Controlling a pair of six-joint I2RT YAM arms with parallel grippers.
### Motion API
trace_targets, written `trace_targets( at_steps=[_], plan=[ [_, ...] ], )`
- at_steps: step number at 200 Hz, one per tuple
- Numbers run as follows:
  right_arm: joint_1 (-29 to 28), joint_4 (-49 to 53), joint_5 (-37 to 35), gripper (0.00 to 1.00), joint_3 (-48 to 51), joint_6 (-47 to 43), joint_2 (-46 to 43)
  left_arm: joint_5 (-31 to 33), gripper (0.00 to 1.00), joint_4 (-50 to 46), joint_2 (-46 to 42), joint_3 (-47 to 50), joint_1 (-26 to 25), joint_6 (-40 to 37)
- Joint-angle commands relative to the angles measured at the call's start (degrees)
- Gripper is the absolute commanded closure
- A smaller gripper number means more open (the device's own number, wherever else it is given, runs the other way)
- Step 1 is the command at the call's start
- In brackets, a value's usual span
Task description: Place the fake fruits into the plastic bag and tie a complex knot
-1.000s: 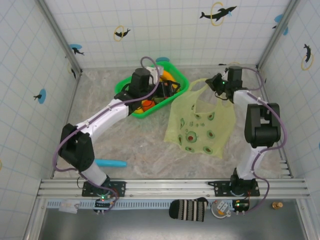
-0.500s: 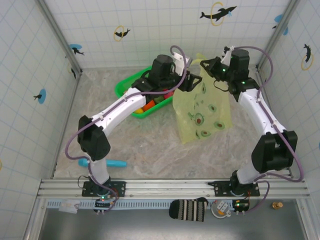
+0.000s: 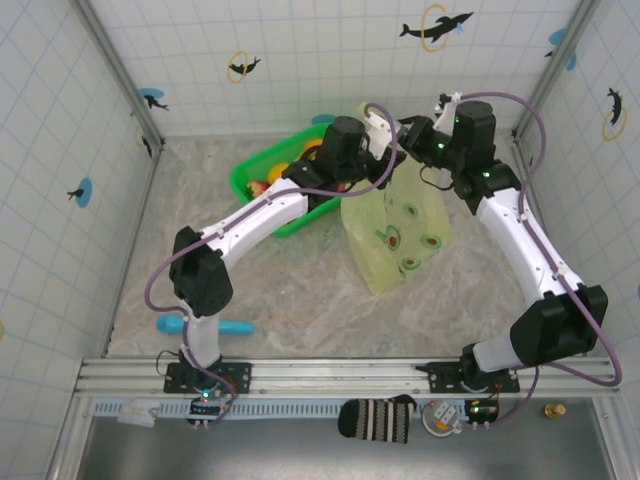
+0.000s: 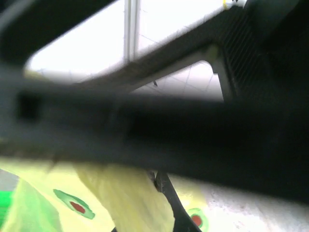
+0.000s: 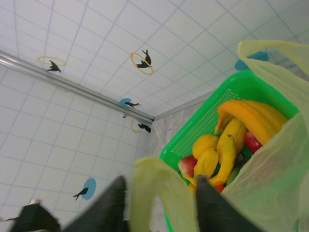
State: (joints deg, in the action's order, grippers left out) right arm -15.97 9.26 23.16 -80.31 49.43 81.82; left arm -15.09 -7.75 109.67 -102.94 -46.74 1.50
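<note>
The plastic bag (image 3: 400, 235), pale yellow with avocado prints, hangs lifted above the table between both grippers. My left gripper (image 3: 390, 160) is at the bag's top edge. In the left wrist view it (image 4: 154, 178) is shut, with bag film (image 4: 111, 193) bunched against its dark finger. My right gripper (image 3: 415, 135) stands open, and a handle loop of the bag (image 5: 154, 179) lies loose between its fingers (image 5: 212, 208). The fake fruits (image 5: 227, 145), yellow bananas and red pieces, lie in the green tray (image 5: 203, 128) behind the bag, also seen from above (image 3: 262, 185).
The green tray (image 3: 240, 180) sits at the back left of the table. A teal-blue stick (image 3: 210, 325) lies near the front left, by the left arm's base. Tiled walls close in the back and both sides.
Both arms rose, and the right one lifted the bag off the table. The left gripper left the tray, came to the bag's top and shut. The right gripper opened around the handle loop.
</note>
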Motion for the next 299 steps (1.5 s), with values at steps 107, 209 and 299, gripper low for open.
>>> trace_targets(
  at_steps=[107,209,299],
  plan=[
    [0.08,-1.02,-8.32,0.76,34.80,-6.93,-21.90,-0.66,1.00,30.14,-28.36,37.85,5.08,-8.99],
    [-26.39,-24.97,-21.58,1.00,50.90,-7.65,-6.21,-18.70,0.91,29.29,-27.55,35.17,8.42,14.45],
    [-27.52,-30.59,-24.13,1.00,50.78,-6.14,8.23,-13.79,0.31,38.10,-27.79,39.86,8.97,34.90]
  ],
)
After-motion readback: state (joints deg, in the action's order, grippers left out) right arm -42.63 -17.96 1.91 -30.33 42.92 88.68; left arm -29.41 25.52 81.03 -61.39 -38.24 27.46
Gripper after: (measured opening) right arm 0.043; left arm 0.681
